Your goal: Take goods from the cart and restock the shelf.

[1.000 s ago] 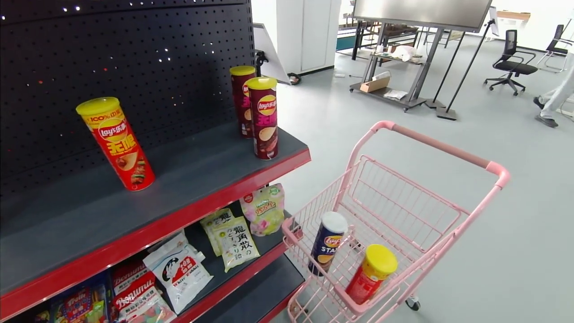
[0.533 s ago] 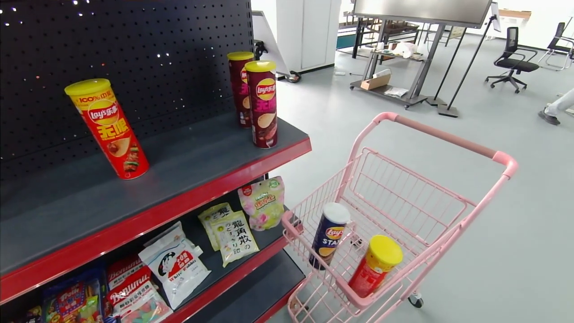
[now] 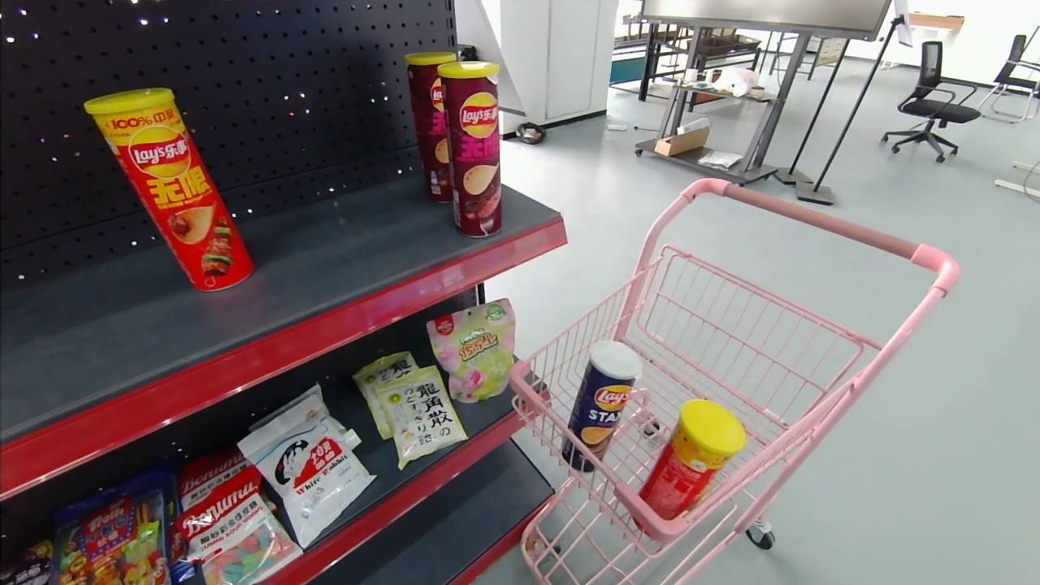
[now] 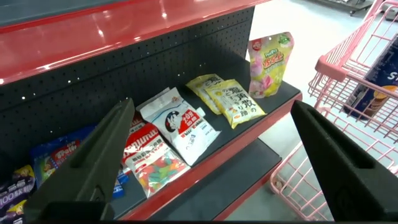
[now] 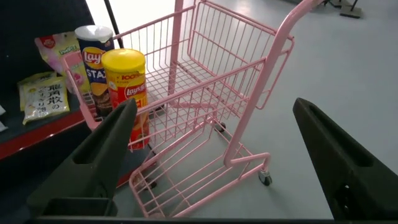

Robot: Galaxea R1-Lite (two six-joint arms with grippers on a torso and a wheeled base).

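Right wrist view shows my right gripper (image 5: 214, 102) with jaws spread wide and empty, facing the pink cart (image 5: 249, 68). The left gripper (image 4: 212, 106) is released too, facing the snack bags (image 4: 180, 127) on the lower shelf. At the head view's lower right, the cart's red can (image 3: 691, 459) and a dark blue can (image 3: 603, 406) sit in the basket's near corner, within reach. Farther, upper left, the top shelf (image 3: 349, 260) carries a shelved red can (image 3: 166, 187) and two maroon cans (image 3: 475, 146); I judge the bare board between them is meant for the cart's goods.
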